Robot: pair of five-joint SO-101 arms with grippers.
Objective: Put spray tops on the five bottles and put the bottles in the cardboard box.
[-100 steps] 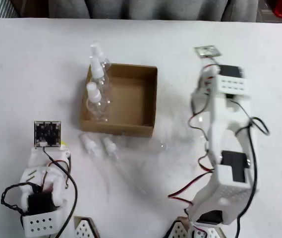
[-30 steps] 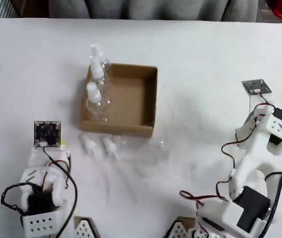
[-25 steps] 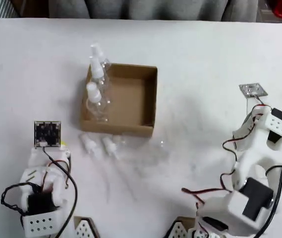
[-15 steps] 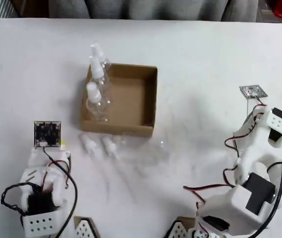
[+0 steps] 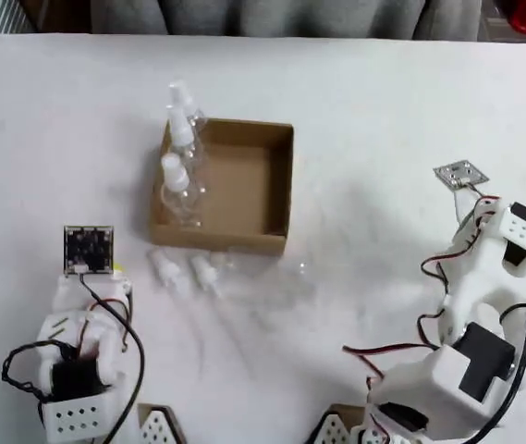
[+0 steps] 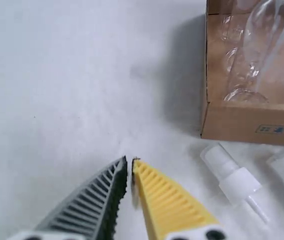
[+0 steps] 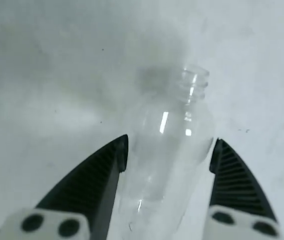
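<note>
Right arm folded back; right tool (image 7: pixel 170 141) seemingly pinches an uncapped clear plastic bottle (image 7: pixel 166 167), neck pointing away; left tool (image 6: pixel 130 165) pressed together.

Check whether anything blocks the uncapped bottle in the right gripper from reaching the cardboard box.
Nothing visible does. The uncapped bottle sits in the right gripper, and only a clear bottle lying flat shows on the table between that arm and the open right half of the cardboard box. Capped bottles stand along its left wall.

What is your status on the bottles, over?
Left gripper shut, empty, near cardboard box. Right gripper holding uncapped bottle. Two spray tops loose before box. Nothing blocking.
</note>
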